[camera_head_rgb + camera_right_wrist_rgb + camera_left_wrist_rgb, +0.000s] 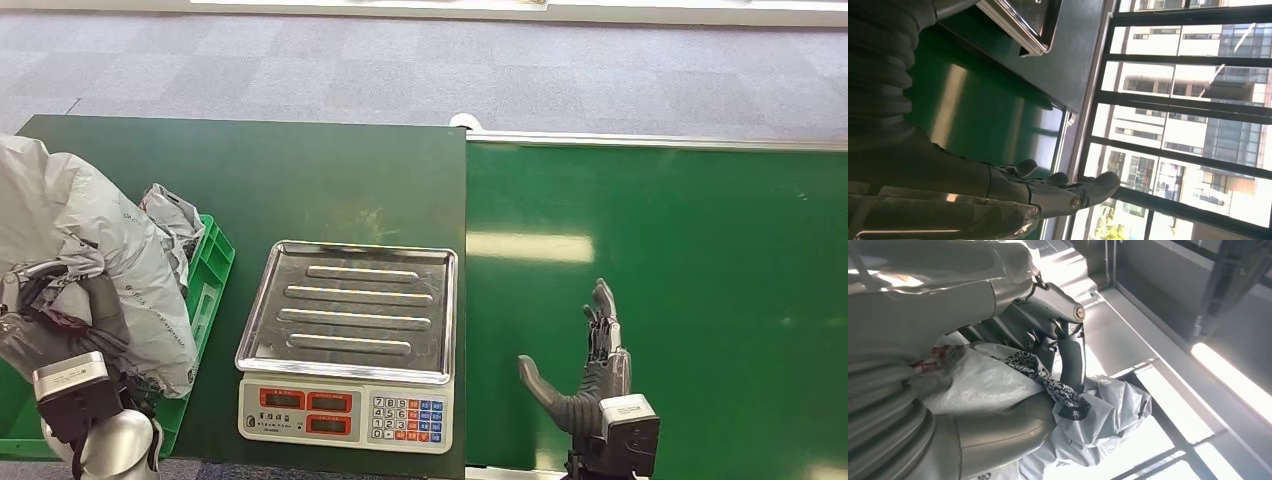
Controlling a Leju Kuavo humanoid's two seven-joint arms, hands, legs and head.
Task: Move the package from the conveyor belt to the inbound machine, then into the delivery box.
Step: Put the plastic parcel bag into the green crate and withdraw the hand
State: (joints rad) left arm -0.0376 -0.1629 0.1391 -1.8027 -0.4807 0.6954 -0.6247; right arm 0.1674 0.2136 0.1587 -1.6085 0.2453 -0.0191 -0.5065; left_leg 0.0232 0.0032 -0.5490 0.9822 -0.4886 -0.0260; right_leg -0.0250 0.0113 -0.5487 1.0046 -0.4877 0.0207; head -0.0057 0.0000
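Note:
My left hand [60, 310] grips a grey plastic package [90, 240] and holds it over the green delivery crate [210, 270] at the left. The left wrist view shows the fingers [1068, 335] wrapped around the crinkled grey bag [1098, 415], which carries a black-and-white printed label. My right hand [585, 375] hovers open over the near edge of the green conveyor belt [680, 270], fingers straight, thumb out, nothing in it. The right wrist view shows those fingers [1068, 187] spread above the belt. The scale's steel tray [350, 305] stands bare.
The scale, with red displays and a keypad [345, 410], sits on the dark green table [300, 170] between crate and belt. Another grey bag [172, 220] lies in the crate. Grey carpet floor [400, 70] stretches beyond the table.

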